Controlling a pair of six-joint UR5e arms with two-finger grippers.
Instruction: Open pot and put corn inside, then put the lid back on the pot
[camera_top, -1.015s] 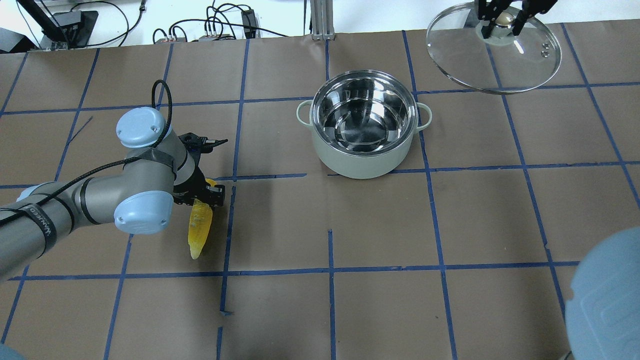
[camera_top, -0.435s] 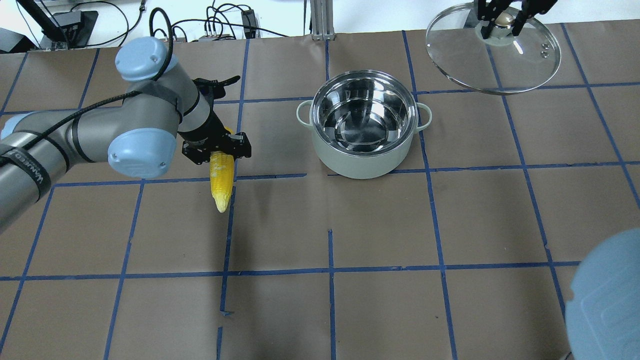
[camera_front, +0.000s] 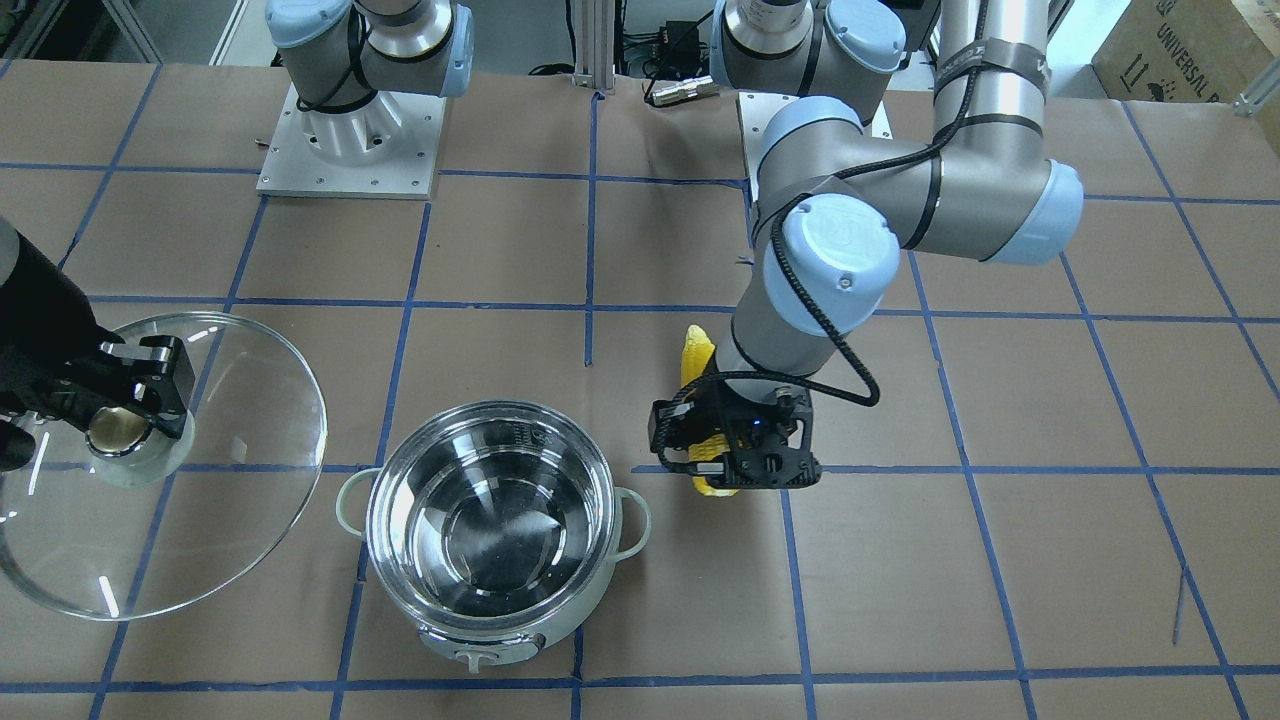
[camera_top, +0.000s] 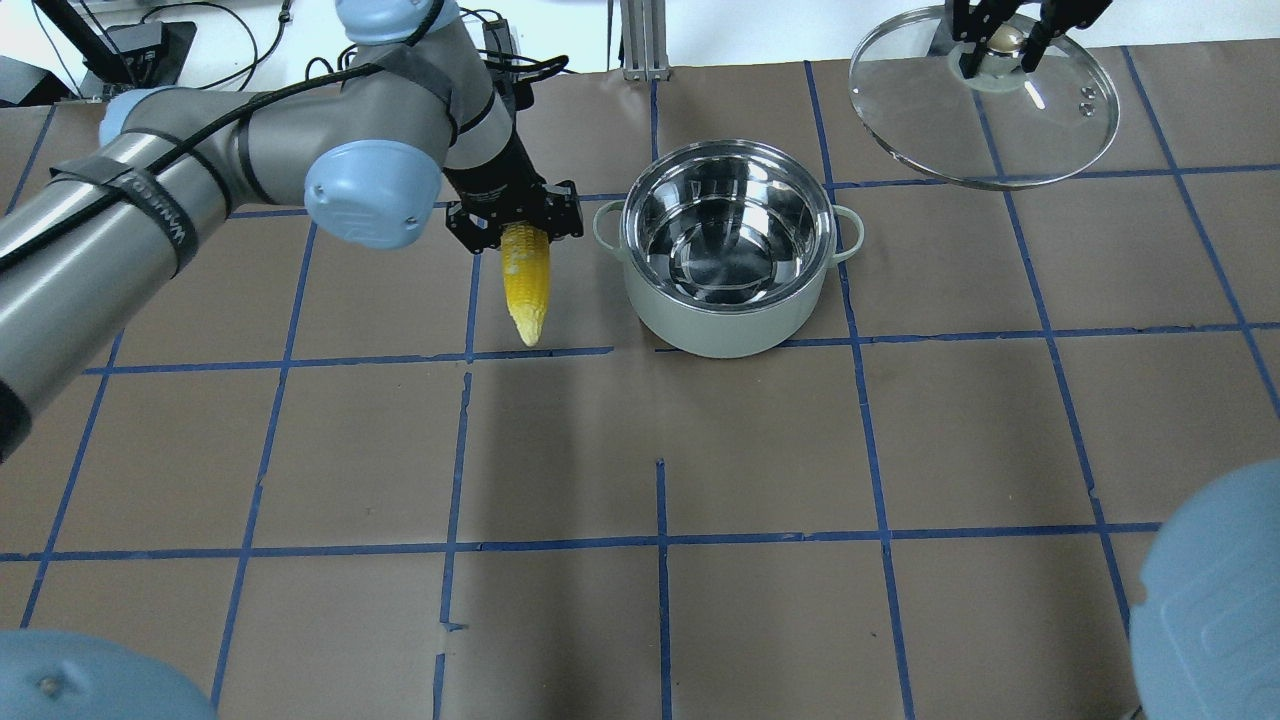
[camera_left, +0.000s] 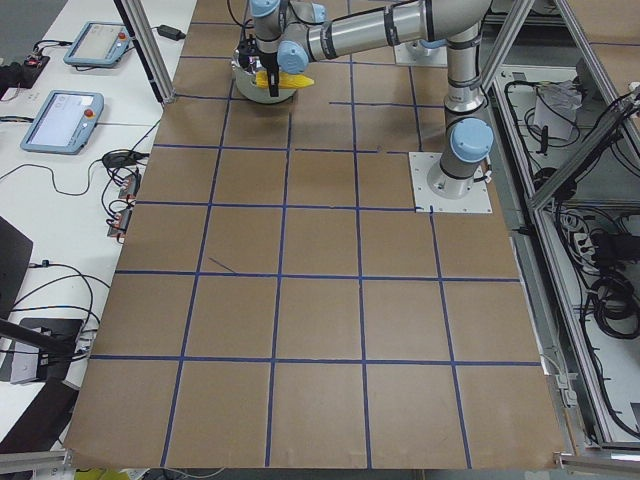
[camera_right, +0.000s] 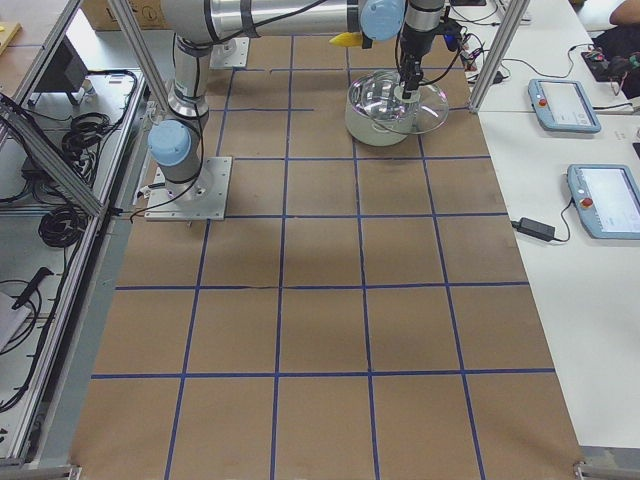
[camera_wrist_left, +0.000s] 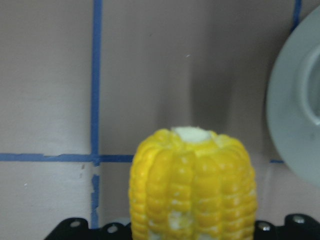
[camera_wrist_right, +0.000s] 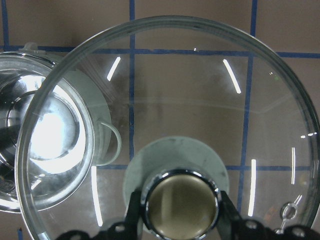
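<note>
The pale mint pot (camera_top: 730, 325) stands open at the table's far middle, its steel inside bare; it also shows in the front view (camera_front: 495, 520). My left gripper (camera_top: 513, 222) is shut on the thick end of the yellow corn (camera_top: 526, 285) and holds it above the table just left of the pot, tapered tip toward the robot. The corn fills the lower middle of the left wrist view (camera_wrist_left: 192, 185). My right gripper (camera_top: 1003, 45) is shut on the knob of the glass lid (camera_top: 960, 120) and holds it raised, tilted, at the far right. The lid shows in the right wrist view (camera_wrist_right: 200, 100).
Cables and boxes (camera_top: 430, 50) and an aluminium post (camera_top: 640, 40) line the far edge. My right arm's elbow (camera_top: 1210, 600) fills the near right corner. Both arm bases (camera_front: 350, 140) stand on the robot's side. Blue tape lines grid the brown table.
My left gripper has lifted the corn off the table and carried it away from the robot and to the right, close to the pot's left handle. The right gripper and lid have stayed still.
</note>
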